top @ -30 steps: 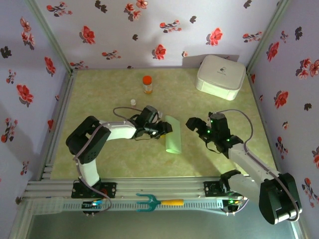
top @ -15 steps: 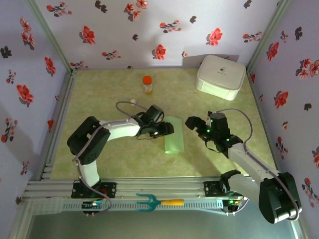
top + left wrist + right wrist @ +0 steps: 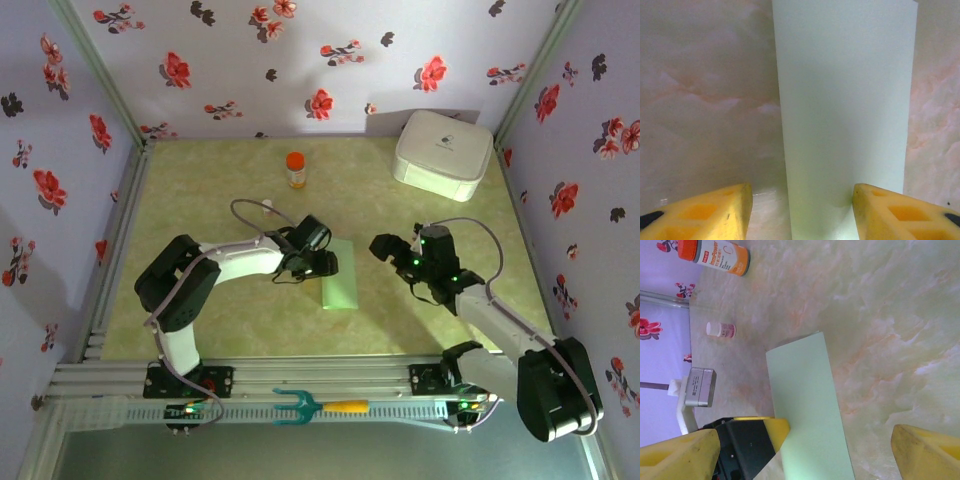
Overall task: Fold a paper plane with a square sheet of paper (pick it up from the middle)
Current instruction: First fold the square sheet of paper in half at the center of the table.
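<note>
we find the pale mint-green folded paper sheet (image 3: 342, 282) flat on the table (image 3: 200, 200), with left gripper (image 3: 325, 265) and right gripper (image 3: 385, 245) flanking it, both spread. we judge it light, limp, crease-prone; take its middle.

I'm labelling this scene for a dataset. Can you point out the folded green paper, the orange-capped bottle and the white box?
folded green paper (image 3: 343, 287): top view, lower half of the strip.
orange-capped bottle (image 3: 295, 176): top view, body below the cap.
white box (image 3: 443, 148): top view, middle of its lid.
</note>
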Robot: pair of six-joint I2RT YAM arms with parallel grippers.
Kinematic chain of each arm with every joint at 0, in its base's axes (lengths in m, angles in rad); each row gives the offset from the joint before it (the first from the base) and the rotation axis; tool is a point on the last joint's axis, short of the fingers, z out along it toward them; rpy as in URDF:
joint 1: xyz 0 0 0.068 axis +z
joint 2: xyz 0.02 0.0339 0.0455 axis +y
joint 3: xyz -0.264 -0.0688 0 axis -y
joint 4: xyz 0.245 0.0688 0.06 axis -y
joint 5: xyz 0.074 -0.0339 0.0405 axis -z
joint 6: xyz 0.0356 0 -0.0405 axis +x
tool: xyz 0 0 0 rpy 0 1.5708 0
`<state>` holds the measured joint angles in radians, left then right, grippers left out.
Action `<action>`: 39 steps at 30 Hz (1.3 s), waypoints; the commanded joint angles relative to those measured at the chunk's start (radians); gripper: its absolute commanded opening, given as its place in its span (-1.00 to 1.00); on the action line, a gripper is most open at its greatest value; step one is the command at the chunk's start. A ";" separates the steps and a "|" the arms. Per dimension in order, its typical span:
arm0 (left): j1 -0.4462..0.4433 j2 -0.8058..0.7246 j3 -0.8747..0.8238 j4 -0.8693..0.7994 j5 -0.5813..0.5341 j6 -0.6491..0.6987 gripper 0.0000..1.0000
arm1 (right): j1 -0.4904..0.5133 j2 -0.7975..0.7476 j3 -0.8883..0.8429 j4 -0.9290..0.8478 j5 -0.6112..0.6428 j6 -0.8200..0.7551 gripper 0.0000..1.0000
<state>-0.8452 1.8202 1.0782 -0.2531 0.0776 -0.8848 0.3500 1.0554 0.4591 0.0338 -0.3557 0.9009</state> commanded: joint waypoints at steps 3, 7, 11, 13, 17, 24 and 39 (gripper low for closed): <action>0.014 -0.029 -0.008 -0.015 -0.032 -0.014 0.08 | -0.006 0.034 0.019 0.018 -0.045 0.006 0.78; 0.018 -0.023 -0.010 -0.021 -0.031 -0.003 0.06 | -0.006 0.065 0.015 0.035 -0.061 0.016 0.77; 0.019 -0.002 0.002 -0.024 0.007 0.038 0.07 | -0.005 0.090 0.022 0.032 -0.066 0.014 0.77; 0.020 0.013 0.020 -0.041 0.030 0.070 0.06 | -0.006 0.097 0.027 0.027 -0.068 0.012 0.77; 0.020 0.050 0.055 -0.093 0.045 0.119 0.07 | -0.005 0.101 0.029 0.024 -0.065 0.011 0.78; 0.021 0.076 0.077 -0.130 0.015 0.099 0.08 | -0.006 0.096 0.026 0.019 -0.060 0.012 0.78; 0.023 0.070 0.077 -0.162 -0.055 0.056 0.01 | -0.005 0.092 0.030 0.005 -0.056 0.006 0.79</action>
<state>-0.8310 1.8709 1.1568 -0.3653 0.0837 -0.8124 0.3504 1.1549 0.4648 0.0483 -0.4049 0.9009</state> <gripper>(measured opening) 0.499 0.896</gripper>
